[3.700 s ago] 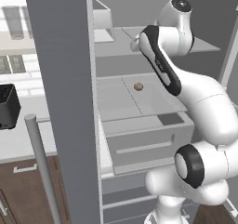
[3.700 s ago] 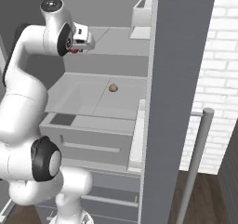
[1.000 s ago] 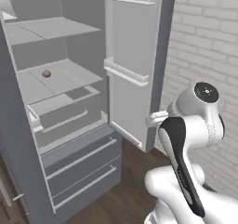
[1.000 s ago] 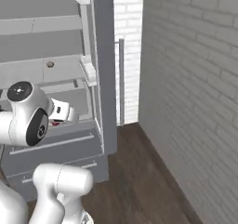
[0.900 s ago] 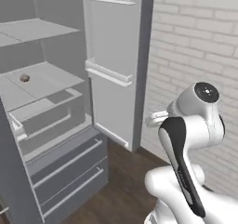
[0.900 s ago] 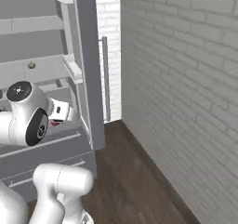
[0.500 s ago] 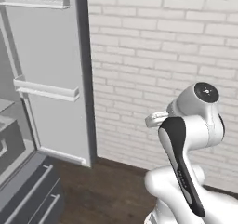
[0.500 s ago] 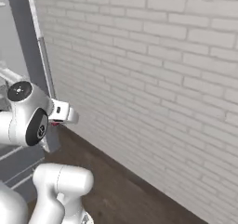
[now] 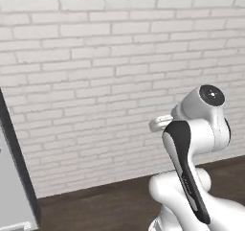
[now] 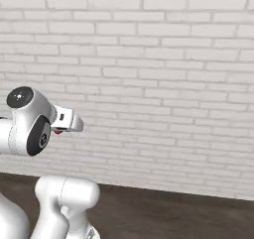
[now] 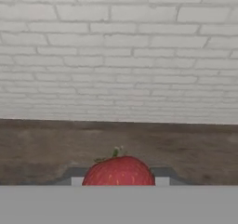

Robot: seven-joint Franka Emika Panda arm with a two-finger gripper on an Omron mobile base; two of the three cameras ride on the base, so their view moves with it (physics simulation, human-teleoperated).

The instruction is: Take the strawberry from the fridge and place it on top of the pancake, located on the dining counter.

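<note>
Here the strawberry (image 11: pixel 119 171) sat right at the bottom of the hand view, bright red with a small green stalk on top, held between the two fingers (image 11: pixel 161 175), whose grey tips showed just beside it on either side — the fingers were closed on the fruit. In the right base view a small red spot (image 10: pixel 58 131) peeked out under the white hand, where the gripper (image 10: pixel 67 123) stuck out to the right of the arm's round dark-capped joint; the fruit hung in the air there, well above the floor. In the left base view the hand's pale end (image 9: pixel 160 123) poked out to the left of the arm's upper link, and the fruit itself could not be made out. A white brick wall (image 10: pixel 158 84) stood ahead of the robot, and a dark wooden floor (image 10: pixel 173 213) ran along its foot. At the far left edge of the left base view a grey panel with a dark edge (image 9: pixel 14 182) stood upright against the wall — likely part of the fridge, though too little showed to be sure. No writing, brand or label could be read on the arm, the wall or the fruit.
</note>
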